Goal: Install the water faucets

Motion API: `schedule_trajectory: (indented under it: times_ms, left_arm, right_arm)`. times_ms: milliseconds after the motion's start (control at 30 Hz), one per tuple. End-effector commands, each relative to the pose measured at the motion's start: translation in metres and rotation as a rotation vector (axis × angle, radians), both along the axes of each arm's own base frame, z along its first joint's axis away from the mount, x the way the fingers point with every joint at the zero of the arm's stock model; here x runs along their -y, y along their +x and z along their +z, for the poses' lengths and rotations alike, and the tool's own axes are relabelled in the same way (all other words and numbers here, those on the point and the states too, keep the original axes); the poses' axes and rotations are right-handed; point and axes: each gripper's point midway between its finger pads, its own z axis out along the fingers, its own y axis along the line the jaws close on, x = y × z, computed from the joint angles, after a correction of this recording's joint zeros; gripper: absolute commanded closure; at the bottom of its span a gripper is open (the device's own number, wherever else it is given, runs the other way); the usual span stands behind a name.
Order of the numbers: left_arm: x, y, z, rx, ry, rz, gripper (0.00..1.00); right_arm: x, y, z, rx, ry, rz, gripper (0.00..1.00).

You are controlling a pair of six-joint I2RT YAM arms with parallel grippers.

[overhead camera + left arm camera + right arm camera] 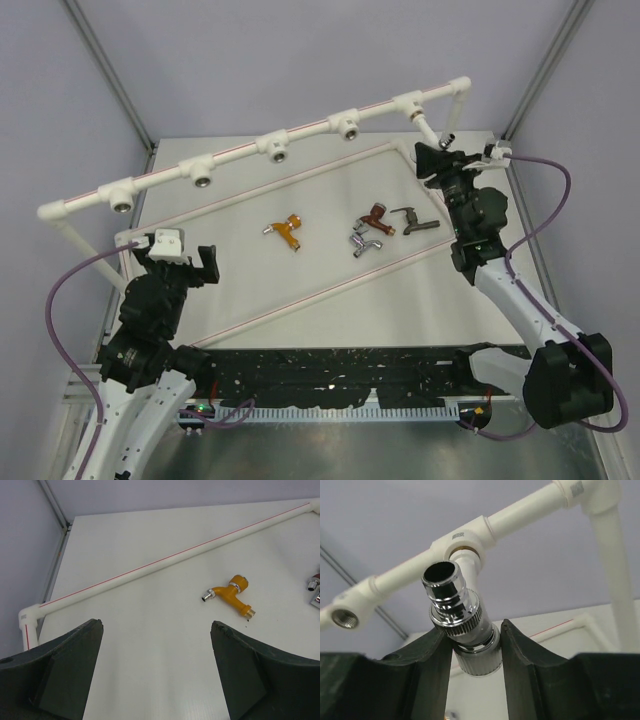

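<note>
Clamping is seen at the right claw [474, 630]: its dark fingers [427, 665] are drawn in narrow and pressed on both sides of the knurled metal collar of the white faucet [456, 605]. The faucet's open metal end is pointed back at the wrist camera, just above the fingertips. Its white body is run up from the claw into the end tee socket [465, 542] of the pipe frame [300, 132]. How far it is seated cannot be told. The next tee socket [345, 617], with its metal-ringed hole open, is seen up and left of the claw on the same rail.

The left claw [157, 627] is held wide over the white table [150, 690], with no faucet gripped. The orange-gold faucet [231, 594] is laid on its side ahead of this claw and a little to its right, well apart from the fingers. A lower frame pipe [175, 555] is run across beyond it.

The copper-brown faucet [375, 215], the chrome faucet [364, 243] and the dark bronze-grey faucet [412, 220] are laid close together on the table. They are placed between the two claws, nearer the right claw and apart from it. Whether they touch each other cannot be told.
</note>
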Motion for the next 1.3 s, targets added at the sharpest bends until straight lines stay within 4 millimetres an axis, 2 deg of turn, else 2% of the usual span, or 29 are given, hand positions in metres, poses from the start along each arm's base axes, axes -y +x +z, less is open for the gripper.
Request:
schedule_trajectory:
  times_ms: [0, 100, 167, 233, 300, 433, 533, 600, 633, 733, 767, 867, 967, 1000, 1033, 1267]
  left_arm:
    - [0.003, 0.004, 0.011, 0.048, -0.014, -0.011, 0.07]
    - [0.003, 0.004, 0.011, 0.048, -0.012, -0.011, 0.07]
    - [0.003, 0.004, 0.011, 0.048, -0.014, -0.008, 0.07]
    - [0.003, 0.004, 0.01, 0.047, -0.013, -0.008, 0.07]
    - [0.003, 0.004, 0.01, 0.047, -0.013, -0.008, 0.07]
    - [0.003, 0.004, 0.01, 0.045, -0.011, -0.01, 0.07]
    - [0.003, 0.005, 0.01, 0.044, -0.012, -0.009, 0.07]
    - [0.003, 0.005, 0.009, 0.042, -0.011, -0.009, 0.07]
    - [0.003, 0.005, 0.009, 0.042, -0.01, -0.008, 0.07]
    - [0.004, 0.005, 0.009, 0.042, -0.01, -0.011, 0.07]
    - [0.004, 0.004, 0.01, 0.044, -0.012, -0.014, 0.07]
    - [0.004, 0.004, 0.01, 0.045, -0.012, -0.014, 0.07]
    - [0.005, 0.004, 0.011, 0.046, -0.014, -0.017, 0.07]
    - [0.004, 0.004, 0.011, 0.048, -0.014, -0.017, 0.07]
    - [0.005, 0.004, 0.011, 0.046, -0.015, -0.018, 0.07]
    - [0.005, 0.004, 0.011, 0.048, -0.016, -0.022, 0.07]
  right_arm:
    - [0.021, -0.03, 0.094, 0.223, 0.874, 0.192, 0.91]
    - [0.028, -0.033, 0.1, 0.23, 1.058, 0.247, 0.88]
    - [0.033, -0.035, 0.101, 0.242, 1.074, 0.226, 0.78]
    - [0.037, -0.039, 0.104, 0.267, 1.028, 0.192, 0.57]
    - [0.042, -0.047, 0.106, 0.289, 0.989, 0.169, 0.45]
    - [0.05, -0.054, 0.094, 0.291, 0.9, 0.116, 0.27]
    - [0.053, -0.057, 0.082, 0.284, 0.833, 0.086, 0.2]
    - [0.057, -0.061, 0.078, 0.294, 0.751, 0.051, 0.09]
    - [0.06, -0.065, 0.077, 0.306, 0.658, 0.014, 0.05]
    - [0.067, -0.074, 0.081, 0.318, 0.394, -0.099, 0.05]
    - [0.07, -0.077, 0.083, 0.314, 0.201, -0.169, 0.05]
    - [0.072, -0.084, 0.086, 0.276, -0.128, -0.25, 0.04]
    - [0.079, -0.093, 0.1, 0.3, -0.486, -0.344, 0.05]
    - [0.07, -0.092, 0.094, 0.287, -0.586, -0.302, 0.05]
    - [0.072, -0.095, 0.102, 0.309, -0.691, -0.338, 0.05]
    - [0.055, -0.095, 0.098, 0.383, -1.372, -0.429, 0.04]
